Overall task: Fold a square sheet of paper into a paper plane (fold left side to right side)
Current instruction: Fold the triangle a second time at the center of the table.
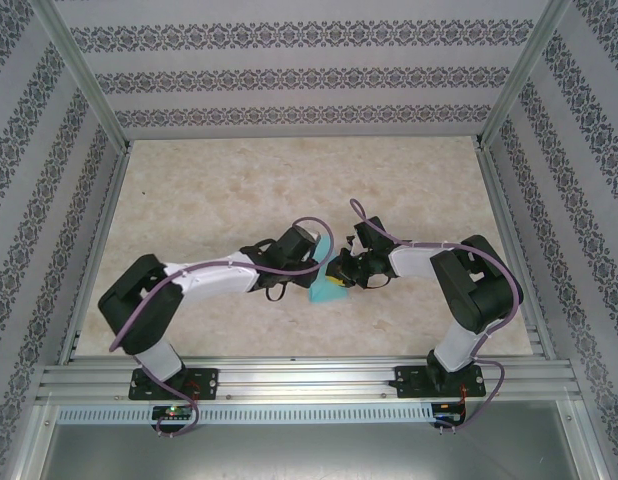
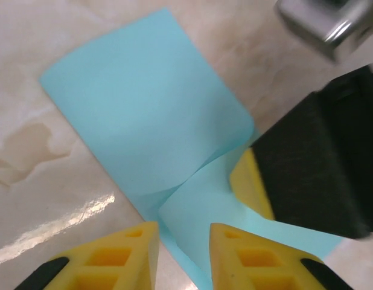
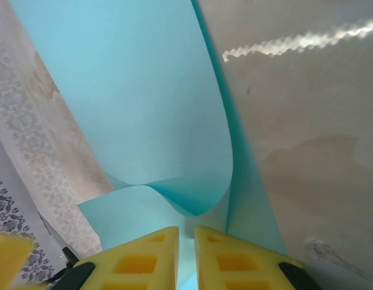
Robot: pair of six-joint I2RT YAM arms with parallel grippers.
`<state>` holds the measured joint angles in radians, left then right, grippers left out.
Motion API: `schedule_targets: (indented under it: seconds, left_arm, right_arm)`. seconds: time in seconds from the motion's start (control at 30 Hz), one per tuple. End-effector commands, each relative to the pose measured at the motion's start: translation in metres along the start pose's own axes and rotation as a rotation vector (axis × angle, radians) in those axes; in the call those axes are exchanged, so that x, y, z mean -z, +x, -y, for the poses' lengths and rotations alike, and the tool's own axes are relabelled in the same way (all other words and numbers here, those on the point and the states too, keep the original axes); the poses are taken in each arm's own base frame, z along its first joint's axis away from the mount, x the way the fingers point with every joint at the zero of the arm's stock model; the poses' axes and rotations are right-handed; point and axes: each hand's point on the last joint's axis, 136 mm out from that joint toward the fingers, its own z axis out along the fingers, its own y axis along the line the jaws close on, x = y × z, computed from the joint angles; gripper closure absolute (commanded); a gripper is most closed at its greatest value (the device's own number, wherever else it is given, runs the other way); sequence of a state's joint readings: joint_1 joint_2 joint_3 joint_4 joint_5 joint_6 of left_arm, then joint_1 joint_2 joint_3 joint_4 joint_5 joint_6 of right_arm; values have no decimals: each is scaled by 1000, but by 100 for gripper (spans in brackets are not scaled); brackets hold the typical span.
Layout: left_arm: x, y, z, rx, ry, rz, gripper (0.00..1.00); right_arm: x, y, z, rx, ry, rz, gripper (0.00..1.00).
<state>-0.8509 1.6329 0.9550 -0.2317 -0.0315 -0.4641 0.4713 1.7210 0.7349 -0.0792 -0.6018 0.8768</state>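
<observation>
Yellow ribbed fingertips [image 2: 135,257] of your left gripper [image 2: 183,244] sit closest. They stand apart with a clear gap, and the near edge of the thin turquoise square sheet of paper [image 2: 144,109] lies on the table under it. Your right gripper [image 3: 186,254] has its yellow fingers almost together, with a raised curl of the sheet in front of them.

In the left wrist view the sheet's far corners lie flat with bare tabletop round those edges. Its near right part lifts off the surface toward the right gripper's black and yellow finger.

From above, the sheet sits near the front middle of the beige marbled tabletop [image 1: 239,190], on the near side of both grippers, which almost meet over it. You have wide open surface behind and to either side. Grey patterned wall panels [image 1: 289,75] and silver aluminium posts [image 1: 81,75] close the table in. Both arms reach inward from their bases, elbows bent outward, wrists pitched down.
</observation>
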Motion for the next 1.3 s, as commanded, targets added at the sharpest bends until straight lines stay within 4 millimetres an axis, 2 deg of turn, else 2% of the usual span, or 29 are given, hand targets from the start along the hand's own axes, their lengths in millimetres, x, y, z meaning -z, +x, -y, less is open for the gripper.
schedule_targets:
  seconds: [0.0, 0.27, 0.37, 0.47, 0.7, 1.27]
  left_arm:
    - [17, -2, 3, 67, 52, 24, 70]
    - [31, 8, 54, 201, 372, 20, 71]
    - [26, 12, 69, 203, 426, -11, 71]
    - [13, 21, 74, 210, 427, -61, 71]
    - [-13, 45, 62, 239, 351, -141, 72]
    - [-23, 70, 47, 270, 298, -191, 73]
  right_arm:
    - [-6, 5, 21, -20, 87, -9, 84]
    - [-6, 4, 20, -17, 83, -8, 84]
    - [-5, 4, 19, -17, 83, -9, 84]
    - [-5, 4, 19, -16, 84, -10, 84]
    - [-5, 4, 19, -12, 85, -12, 84]
    - [-4, 4, 19, -8, 93, -16, 84]
